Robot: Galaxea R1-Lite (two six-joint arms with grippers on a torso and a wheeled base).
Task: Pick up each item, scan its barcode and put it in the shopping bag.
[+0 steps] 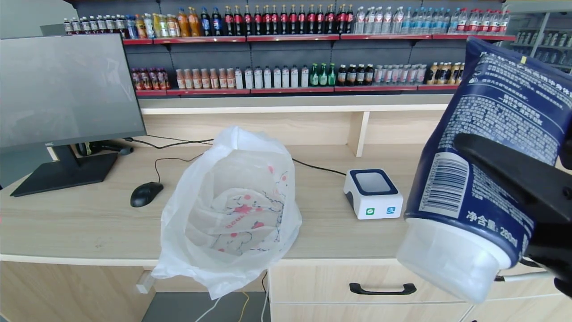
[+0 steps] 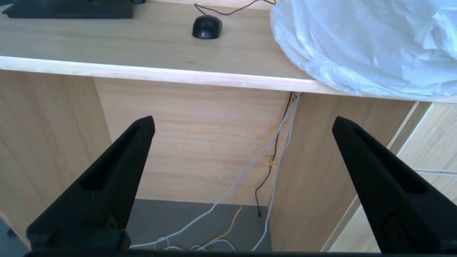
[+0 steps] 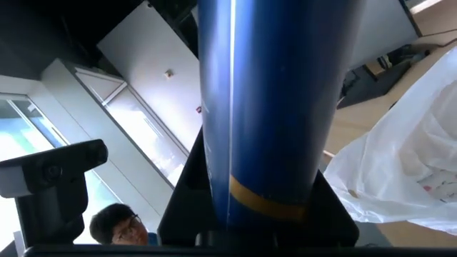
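1. Monitor (image 1: 67, 89): dark screen on a stand at the far left of the tabletop (image 1: 89, 223). Not part of the job.

2. Mouse (image 1: 146, 193): black, corded, between the monitor stand and the bag.

3. Left tool (image 2: 243, 128): fingers spread wide with nothing between them. It is held just above the tabletop's height, out in front of the front edge, facing the wooden panel and loose cables.

4. Shopping bag (image 1: 232, 210): thin white plastic with red print. It stands slumped at the front edge with its mouth open upward and its lower part spilling over the edge. Handling: probably limp and very light. The mouth may fold shut if brushed, so items should go in from above.

5. Scanner (image 1: 373, 193): small white box with a pale grey, dark-framed window facing up. It sits just right of the bag and apart from it.

6. Tube (image 1: 482, 147): dark blue squeeze tube, held in the air at the right, above and in front of the tabletop. It is tilted, with its clear cap (image 1: 451, 259) lowest. The barcode (image 1: 444, 185) is low on the body, uncovered and turned toward the head camera.
   - Handling: likely light to middling in weight, with a glossy, slick skin.
   - The soft body will dent if squeezed hard; the cap end is stiffer.
   - Best held at mid-body, clear of the barcode.

7. Right tool (image 1: 500, 165): clamped across the tube's middle, with one black finger lying just beside the barcode.
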